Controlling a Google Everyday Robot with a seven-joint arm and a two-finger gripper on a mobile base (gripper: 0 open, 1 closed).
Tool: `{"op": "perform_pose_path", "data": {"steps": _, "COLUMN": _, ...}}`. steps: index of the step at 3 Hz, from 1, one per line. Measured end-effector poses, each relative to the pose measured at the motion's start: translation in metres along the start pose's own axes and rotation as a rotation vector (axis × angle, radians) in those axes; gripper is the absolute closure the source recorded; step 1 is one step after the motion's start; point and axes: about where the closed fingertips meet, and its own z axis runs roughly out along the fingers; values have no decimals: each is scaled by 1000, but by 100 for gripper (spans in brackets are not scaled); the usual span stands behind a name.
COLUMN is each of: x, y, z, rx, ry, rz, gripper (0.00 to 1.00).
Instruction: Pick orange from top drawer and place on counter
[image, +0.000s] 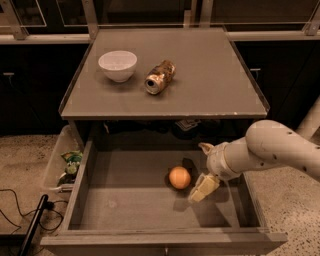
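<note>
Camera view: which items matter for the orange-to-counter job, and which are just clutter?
Job:
orange, on the floor of the top drawer
counter, above the drawer
end effector, open, inside the drawer just right of the orange

Clutter:
white bowl, on the counter
can, on its side on the counter
clear bin, left of the drawer

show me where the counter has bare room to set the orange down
The counter is bare across its right half, from the dented can to the right edge, and along the front strip in front of the white bowl and can. The back left is crowded by those two. The pincer hangs in the top drawer, just right of the orange.
</note>
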Motion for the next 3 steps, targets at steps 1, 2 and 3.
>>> {"op": "perform_pose_path", "data": {"steps": 1, "x": -2, "y": 5, "z": 23, "rx": -23, "ry": -44, "rz": -11, "gripper": 0}}
{"op": "perform_pose_path", "data": {"steps": 2, "x": -1, "y": 9, "z": 48, "rx": -51, "ry": -71, "rz": -24, "gripper": 0}}
{"op": "perform_pose_path", "data": {"steps": 3, "x": -2, "y": 9, "z": 66, "rx": -76, "ry": -92, "rz": -20, "gripper": 0}}
